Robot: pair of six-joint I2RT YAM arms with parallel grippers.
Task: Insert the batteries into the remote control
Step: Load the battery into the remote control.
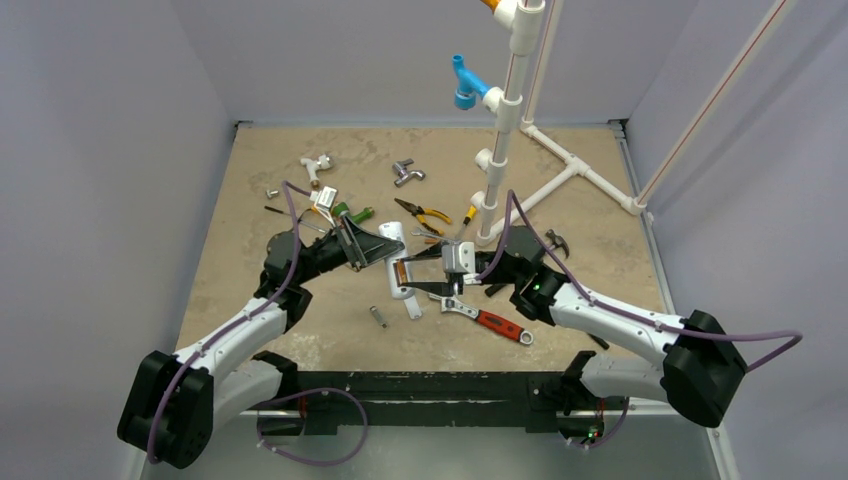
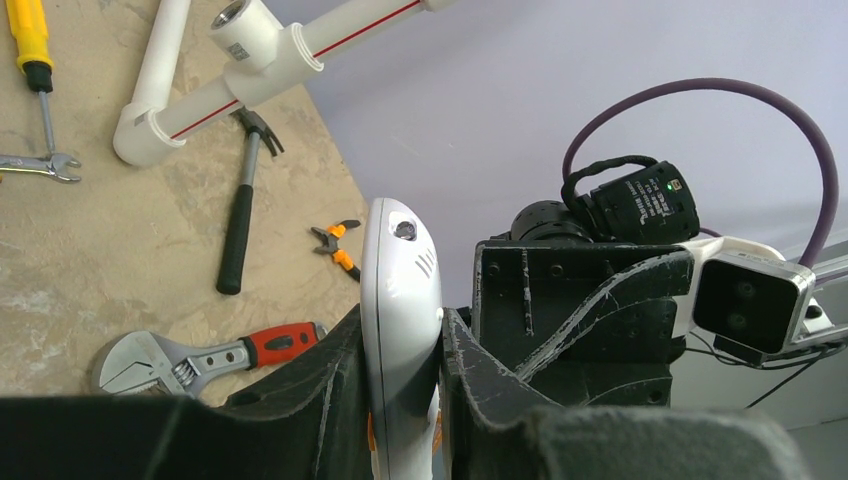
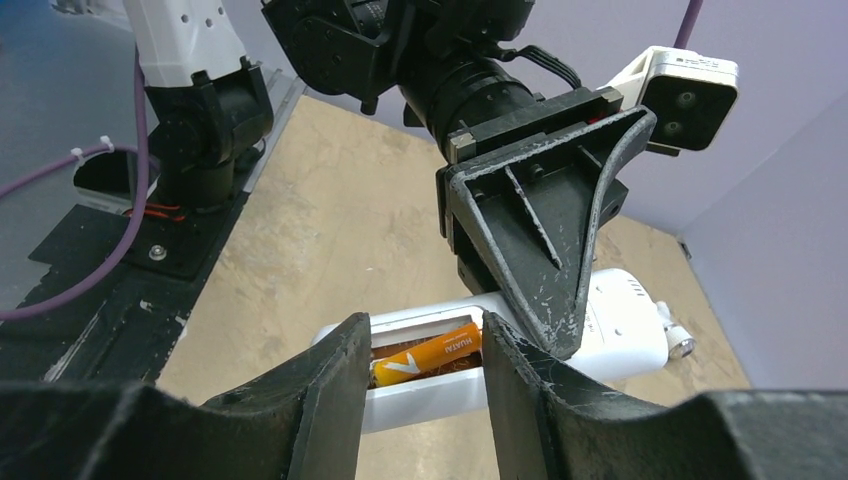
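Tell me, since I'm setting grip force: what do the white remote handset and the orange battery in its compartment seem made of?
The white remote handset looks like glossy moulded plastic: smooth, with soft highlights. The orange cylindrical battery shows a shiny printed wrap; metal beneath is likely.

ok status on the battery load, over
Left gripper shut on remote control. Right gripper open, straddling one battery lying in the remote's open back. Second battery not in sight. Nothing blocking.

The left gripper (image 1: 385, 243) held the white remote control (image 1: 408, 300) by its far end. The right gripper (image 1: 418, 271) had its 2 fingers apart, 1 on each side of the orange battery (image 1: 400, 272) in it.
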